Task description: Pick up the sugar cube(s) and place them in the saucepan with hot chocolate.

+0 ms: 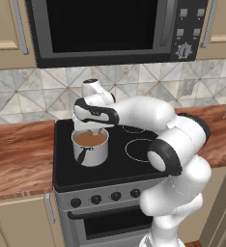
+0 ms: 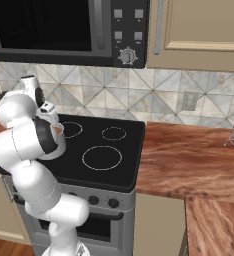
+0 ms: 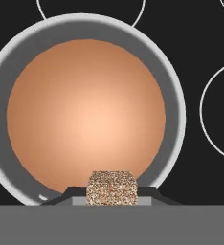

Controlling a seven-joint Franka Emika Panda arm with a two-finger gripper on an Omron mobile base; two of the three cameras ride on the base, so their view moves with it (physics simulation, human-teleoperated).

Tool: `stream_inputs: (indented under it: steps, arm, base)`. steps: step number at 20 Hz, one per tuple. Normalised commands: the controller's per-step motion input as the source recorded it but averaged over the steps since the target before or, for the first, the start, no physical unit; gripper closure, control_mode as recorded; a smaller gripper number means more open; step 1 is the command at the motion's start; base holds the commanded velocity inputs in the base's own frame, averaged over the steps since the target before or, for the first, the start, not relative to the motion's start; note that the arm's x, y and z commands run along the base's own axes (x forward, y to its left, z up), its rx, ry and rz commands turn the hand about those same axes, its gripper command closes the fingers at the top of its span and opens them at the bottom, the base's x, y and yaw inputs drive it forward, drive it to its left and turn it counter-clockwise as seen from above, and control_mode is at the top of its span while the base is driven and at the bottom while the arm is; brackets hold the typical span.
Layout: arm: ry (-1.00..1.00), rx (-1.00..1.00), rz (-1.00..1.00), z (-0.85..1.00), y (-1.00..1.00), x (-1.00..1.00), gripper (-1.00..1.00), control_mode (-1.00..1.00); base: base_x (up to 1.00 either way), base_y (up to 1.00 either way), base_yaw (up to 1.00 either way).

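Now | our hand (image 3: 111, 191) grips the speckled pale sugar cube (image 3: 111, 187) above the shiny steel saucepan (image 3: 173, 103) of brown hot chocolate | we centre first, then release low.

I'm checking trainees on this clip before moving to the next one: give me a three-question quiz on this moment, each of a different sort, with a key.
1. True or false: the gripper is shut on the sugar cube.
2. Over what does the cube hang? A) the wooden counter B) the saucepan with brown liquid C) a bare burner ring
3. Fill in: the saucepan stands on the black ____, below the microwave.

Key:
1. True; in the hand view the speckled cube sits between the two finger tips.
2. B
3. stovetop
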Motion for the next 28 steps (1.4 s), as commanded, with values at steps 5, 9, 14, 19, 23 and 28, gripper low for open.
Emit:
stream_inputs:
  steps: [5, 9, 14, 19, 23, 28]
  arm:
    - [0.0, -0.07, 0.0, -0.37, 0.0, 0.0, 1.0, -1.0]
    - [0.0, -0.02, 0.0, -0.17, 0.0, 0.0, 1.0, -1.0]
    - [0.0, 0.0, 0.0, -0.01, 0.0, 0.0, -1.0, -1.0]
    - [0.0, 0.0, 0.0, 0.0, 0.0, 0.0, -1.0, -1.0]
    - [0.0, 0.0, 0.0, 0.0, -0.01, 0.0, -1.0, -1.0]
    - [0.0, 0.0, 0.0, 0.11, -0.02, -0.01, -1.0, -1.0]
  base:
    - [0.0, 0.0, 0.0]
    - [0.0, 0.0, 0.0]
    - [0.0, 0.0, 0.0]
    - [0.0, 0.0, 0.0]
    - [0.0, 0.0, 0.0]
    - [0.0, 0.0, 0.0]
